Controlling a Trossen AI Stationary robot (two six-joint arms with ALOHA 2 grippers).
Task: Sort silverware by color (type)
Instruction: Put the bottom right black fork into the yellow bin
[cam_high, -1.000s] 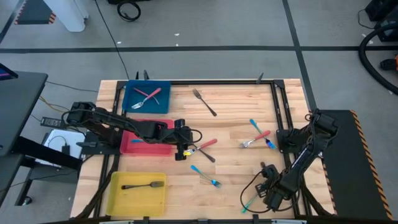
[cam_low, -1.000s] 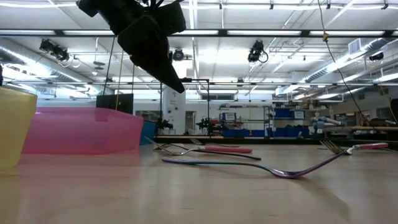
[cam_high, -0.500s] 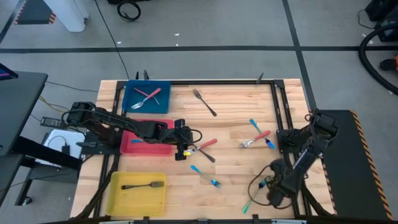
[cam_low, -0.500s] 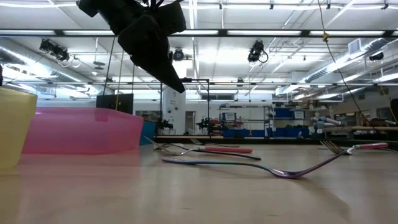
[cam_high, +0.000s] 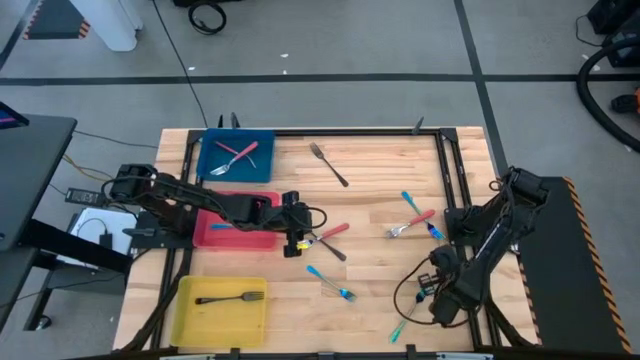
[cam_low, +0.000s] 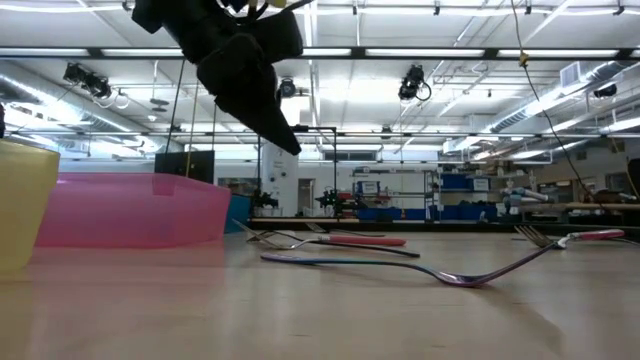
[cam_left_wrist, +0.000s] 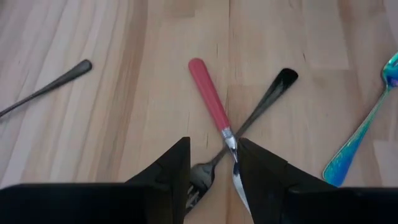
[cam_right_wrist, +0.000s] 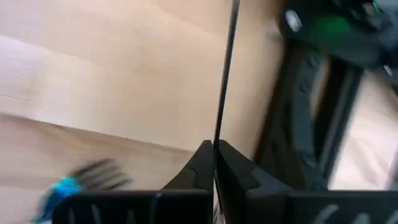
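Red-handled fork (cam_left_wrist: 212, 104) crossed over dark metal fork (cam_left_wrist: 259, 106) on bench (cam_high: 380, 190), just beside red bin (cam_high: 232, 237). Judged light, stiff, slim and slippery; best pinched across handle, clear of the crossing. Left gripper (cam_left_wrist: 212, 163) hovering above that crossing, fingers apart. Right gripper (cam_right_wrist: 214, 163) far from red bin, near a blue-handled fork (cam_high: 401, 327), fingers together, a thin dark utensil clamped. Blue bin (cam_high: 210, 168) beyond red bin: red-handled forks. Yellow bin (cam_high: 190, 318): one dark fork.
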